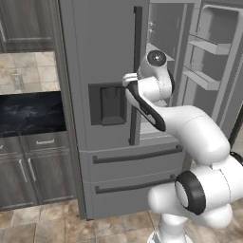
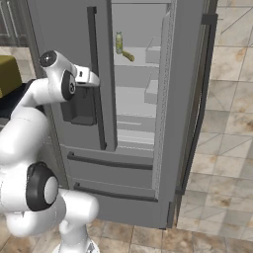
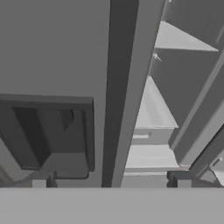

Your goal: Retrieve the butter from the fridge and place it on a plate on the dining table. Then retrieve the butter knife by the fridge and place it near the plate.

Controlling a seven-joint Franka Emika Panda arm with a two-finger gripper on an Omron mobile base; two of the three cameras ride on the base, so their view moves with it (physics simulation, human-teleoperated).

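With the fridge (image 2: 138,99) right door swung open, I'm on the butter-fetch step. Butter (image 2: 128,56) lies on an upper shelf beside a pale green bottle (image 2: 119,42). Gripper (image 3: 111,181) is fully spread, holding nothing, parked just in front of the left door's bar handle (image 3: 117,92). Next I'd judge: clear that handle, swing right and up into the shelf.

No readable text or labels.

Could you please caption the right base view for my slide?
Fridge right door open, butter beside a green bottle on a shelf, open gripper near the left door's handle.
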